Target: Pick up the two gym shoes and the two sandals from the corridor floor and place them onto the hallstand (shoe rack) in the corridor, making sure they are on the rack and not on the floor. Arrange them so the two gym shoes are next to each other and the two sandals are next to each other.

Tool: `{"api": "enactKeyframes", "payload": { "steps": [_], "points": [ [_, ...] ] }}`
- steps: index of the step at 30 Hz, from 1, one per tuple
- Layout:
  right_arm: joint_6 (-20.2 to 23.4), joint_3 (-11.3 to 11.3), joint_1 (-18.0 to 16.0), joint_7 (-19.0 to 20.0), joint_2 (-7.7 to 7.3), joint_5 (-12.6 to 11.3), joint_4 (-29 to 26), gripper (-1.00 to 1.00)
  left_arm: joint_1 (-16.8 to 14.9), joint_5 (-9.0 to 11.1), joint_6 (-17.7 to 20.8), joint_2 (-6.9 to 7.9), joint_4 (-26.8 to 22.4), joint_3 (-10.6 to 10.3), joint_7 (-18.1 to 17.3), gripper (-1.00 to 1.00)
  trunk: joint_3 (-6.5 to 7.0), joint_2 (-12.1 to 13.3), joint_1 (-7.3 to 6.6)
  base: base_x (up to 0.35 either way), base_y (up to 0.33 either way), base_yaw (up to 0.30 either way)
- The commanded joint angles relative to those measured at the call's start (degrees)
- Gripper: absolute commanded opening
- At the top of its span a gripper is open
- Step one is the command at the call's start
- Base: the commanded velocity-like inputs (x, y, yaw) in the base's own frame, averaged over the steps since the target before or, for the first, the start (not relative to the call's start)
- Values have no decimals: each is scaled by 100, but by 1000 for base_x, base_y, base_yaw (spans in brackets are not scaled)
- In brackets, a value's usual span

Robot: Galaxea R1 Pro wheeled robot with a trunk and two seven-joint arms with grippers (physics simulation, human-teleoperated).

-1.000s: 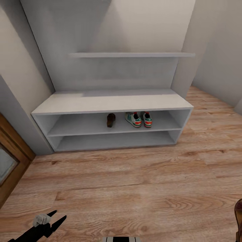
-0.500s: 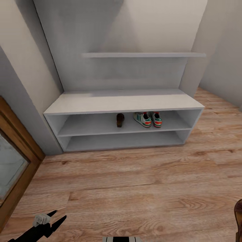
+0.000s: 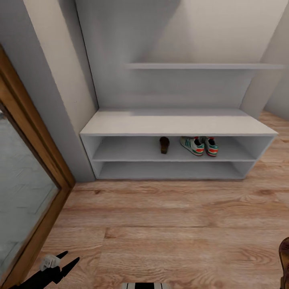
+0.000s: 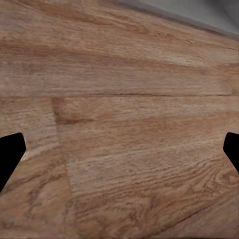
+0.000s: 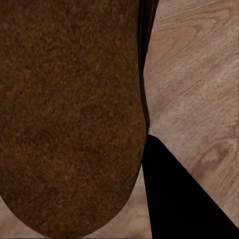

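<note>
At frame edge, held sandal (image 3: pixel 285 257) cropped.

On the upper tier of the hallstand (image 3: pixel 132 149), free room is seen at 9 o'clock of the sandal (image 3: pixel 164 145); gym shoes (image 3: pixel 199 145) stand at 3 o'clock.

Soft, even light (slightly blurry render), faint shadows.
</note>
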Motion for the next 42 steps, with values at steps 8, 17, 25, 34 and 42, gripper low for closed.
{"api": "enactKeyframes", "payload": {
  "steps": [8, 17, 25, 34, 42],
  "points": [
    [-24, -49, -8, 48, 5, 38, 0, -100, -5, 0, -38, -1, 10, 11, -21, 100, -4, -2, -1, 16, 49, 169],
    [-20, -40, -8, 86, 189, 53, -8, -100, -5, -58, -41, -9, 18, -21, -24, 100, -4, -2, -1, 0, 1, 5],
    [-7, 604, -11, 94, 404, 67, 95, -100, 1, -78, -46, -64, 86, -24, -26, 100, -4, -2, -1, 0, 0, 0],
    [70, 3019, -141, -204, 1070, 69, 51, -100, 3, -110, -256, -166, 422, -35, -30, 100, -4, -2, -1, 0, 0, 0],
    [1359, 4284, -903, -1588, 1909, 61, 32, -100, 82, -142, -446, -232, 457, -27, -479, 100, -4, -2, -1, 0, 0, 0]
  ]
}}
